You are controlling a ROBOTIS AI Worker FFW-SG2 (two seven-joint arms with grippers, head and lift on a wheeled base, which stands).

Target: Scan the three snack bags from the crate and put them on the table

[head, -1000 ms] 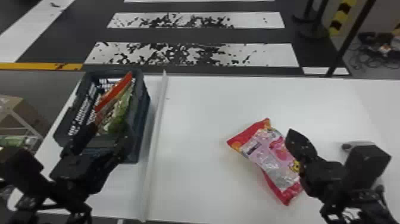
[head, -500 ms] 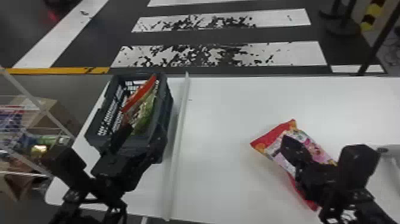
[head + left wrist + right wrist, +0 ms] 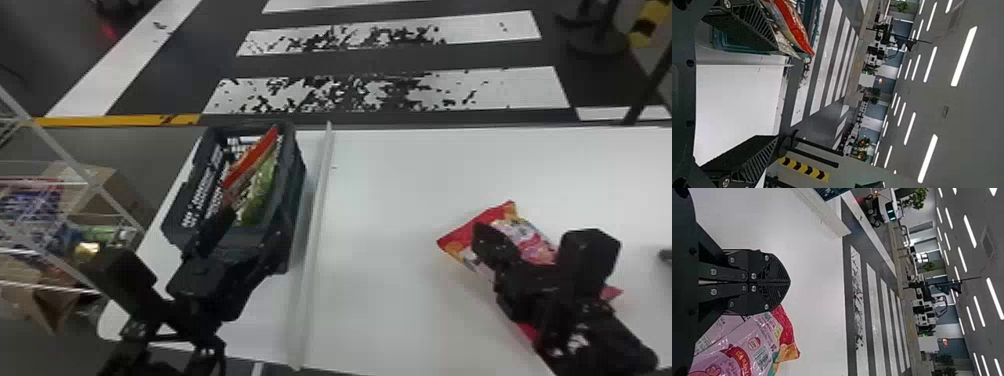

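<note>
Here's the left gripper point(image 3: 777, 94), fingers spread wide at the near end of the dark slatted plastic crate point(image 3: 296, 190). Inside the crate, a glossy red snack bag point(image 3: 250, 160) leans beside a green one point(image 3: 257, 200): light, crinkly, probably slippery and crushable, so best pinched by the top edge! Right of the crate, the right gripper point(image 3: 789, 282), fingers together and empty, hangs by the pink-and-red film snack bag point(image 3: 750, 344) on the white table point(image 3: 390, 200).

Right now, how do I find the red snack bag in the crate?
On the white table, look towards the robot's left for the dark crate beside the long pale strip. Snack bags lean inside it. The red bag has a bright red edge and sits left of the green bag.
</note>
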